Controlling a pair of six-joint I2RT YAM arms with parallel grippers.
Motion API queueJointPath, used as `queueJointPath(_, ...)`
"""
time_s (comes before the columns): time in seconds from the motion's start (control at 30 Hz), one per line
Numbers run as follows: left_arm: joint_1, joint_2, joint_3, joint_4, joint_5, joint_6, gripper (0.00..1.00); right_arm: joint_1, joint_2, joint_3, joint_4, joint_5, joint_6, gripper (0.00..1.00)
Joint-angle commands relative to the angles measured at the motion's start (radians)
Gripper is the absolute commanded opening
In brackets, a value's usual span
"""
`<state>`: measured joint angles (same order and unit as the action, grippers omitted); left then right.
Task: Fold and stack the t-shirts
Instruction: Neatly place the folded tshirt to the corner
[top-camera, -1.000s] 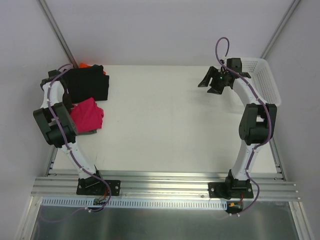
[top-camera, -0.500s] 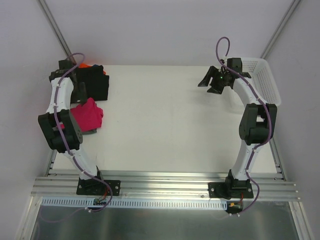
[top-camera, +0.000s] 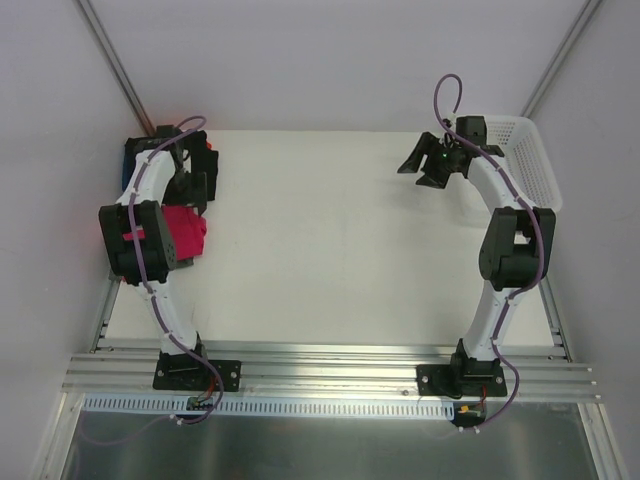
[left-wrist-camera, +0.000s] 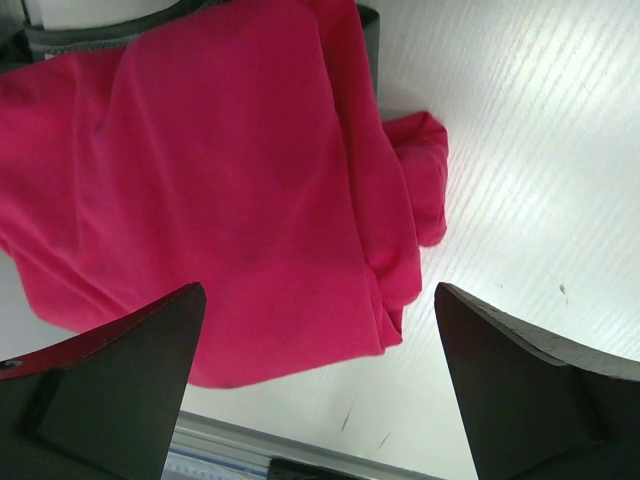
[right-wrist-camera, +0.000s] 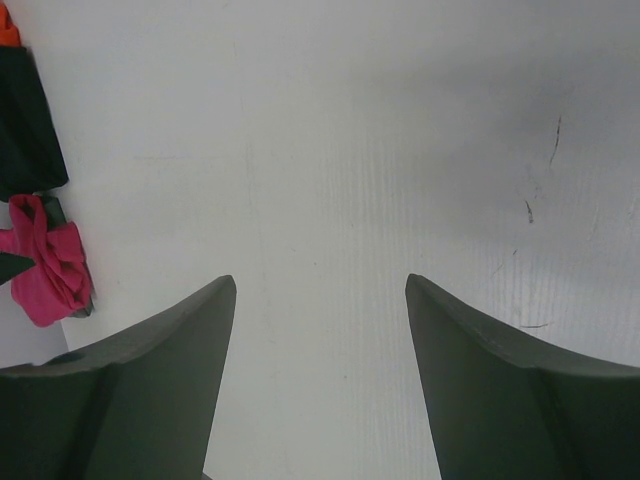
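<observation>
The left arm just swung in, so the left fingers (left-wrist-camera: 318, 290) now hang wide open and empty right over the crumpled pink t-shirt (left-wrist-camera: 220, 180), far across the surface (top-camera: 320, 250) from the basket (top-camera: 530, 160). The right fingers (right-wrist-camera: 320, 280) haven't budged: just partly open, idling beside the basket. Looks like a grab is coming.

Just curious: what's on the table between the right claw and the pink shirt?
Nothing: bare white table between the right gripper and the crimson-pink t-shirt, per the top view.

Robot lab: aluminium rail (top-camera: 330, 372), white table (top-camera: 330, 230)
</observation>
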<state>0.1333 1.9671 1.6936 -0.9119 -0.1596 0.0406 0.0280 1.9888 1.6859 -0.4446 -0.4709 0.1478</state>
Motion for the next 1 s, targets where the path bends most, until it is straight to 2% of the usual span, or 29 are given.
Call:
queueJointPath(0.0,0.005,0.041,0.077,-0.027,0.031,-0.004,0.99,-0.019,-0.081,-0.023,0.018,0.011,-0.016,0.73)
queueJointPath(0.23,0.012,0.131,0.115,-0.027,0.051,-0.018,0.99,-0.026,-0.099,-0.043,0.006,0.037,-0.042,0.74)
queueJointPath(0.63,0.019,0.228,0.144,-0.064,0.195,-0.039,0.97,-0.025,-0.078,-0.042,-0.009,0.072,-0.062,0.74)
queueJointPath(0.8,0.019,0.202,0.094,-0.074,0.172,-0.038,0.97,-0.025,-0.062,-0.037,-0.003,0.072,-0.059,0.75)
queueJointPath(0.97,0.017,0.132,-0.032,-0.097,0.189,-0.038,0.95,-0.023,-0.044,-0.025,0.012,0.074,-0.047,0.75)
